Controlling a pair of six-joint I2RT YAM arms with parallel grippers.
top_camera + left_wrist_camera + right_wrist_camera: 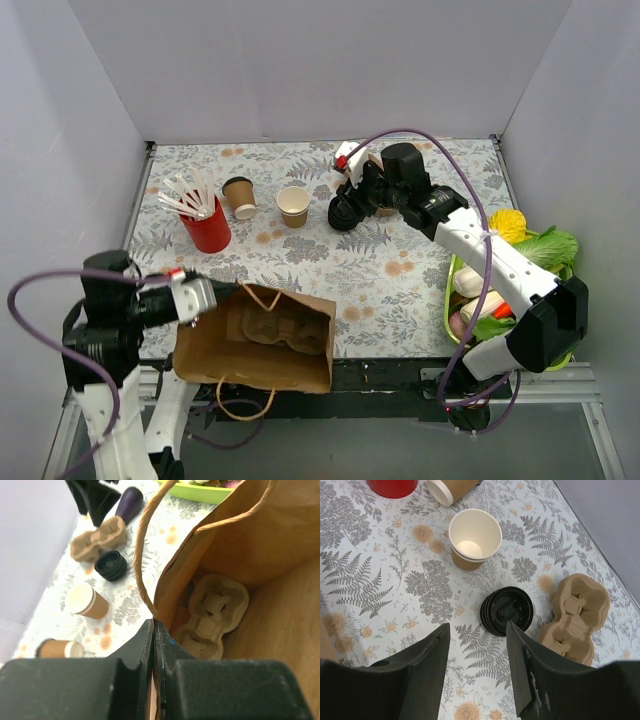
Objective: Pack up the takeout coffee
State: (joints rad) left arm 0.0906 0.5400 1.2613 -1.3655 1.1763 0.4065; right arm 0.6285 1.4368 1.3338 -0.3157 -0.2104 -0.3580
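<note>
The takeout coffee stands in parts. An open paper cup (pixel 293 206) (pixel 474 537), brown-walled with a pale inside, sits upright mid-table. To its right lies a stack of black lids (pixel 345 213) (pixel 507 611). My right gripper (pixel 352 190) (pixel 478 625) hovers open over the table just beside that stack, with nothing between its fingers. A brown paper bag (pixel 255 345) (pixel 280 605) lies open at the near edge, with a pulp carrier (pixel 215 610) inside. My left gripper (pixel 218 292) (pixel 154 630) is shut on the bag's rim.
A second brown paper cup (pixel 240 197) (pixel 452 489) and a red cup of white sticks (pixel 208 228) are at the left. Another pulp carrier (pixel 577 612) lies right of the lids. A green tray (pixel 449 300) of food sits at the right edge.
</note>
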